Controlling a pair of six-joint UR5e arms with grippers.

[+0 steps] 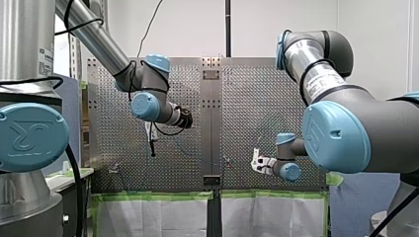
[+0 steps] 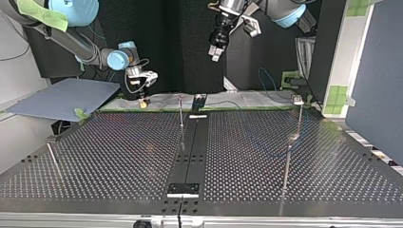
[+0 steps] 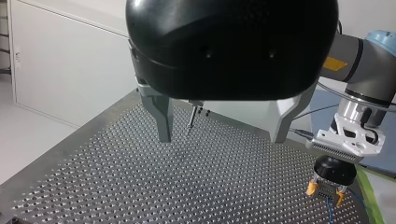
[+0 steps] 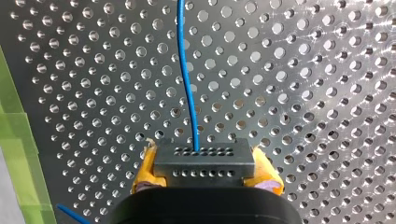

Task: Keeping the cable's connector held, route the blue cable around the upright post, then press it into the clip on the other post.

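Note:
My right gripper (image 4: 205, 176) is shut on the cable's dark grey connector (image 4: 204, 162), its yellow pads on both sides. The thin blue cable (image 4: 187, 93) runs from the connector away over the perforated table. In the top view this gripper (image 2: 142, 101) hangs low at the table's far edge, left of a thin upright post (image 2: 180, 113). Another post with a clip-like top (image 2: 298, 100) stands further right. My left gripper (image 3: 224, 135) is open, high above the table, nothing between its metal fingers (image 3: 163, 122). It shows in the top view (image 2: 216, 51) too.
Two more thin posts stand on the table (image 2: 119, 156), one at the top view's near right (image 2: 286, 164) and one at its left (image 2: 53, 159). A dark rail (image 2: 192, 147) runs down the middle. Green tape (image 4: 18, 154) lines the table's edge beside my right gripper.

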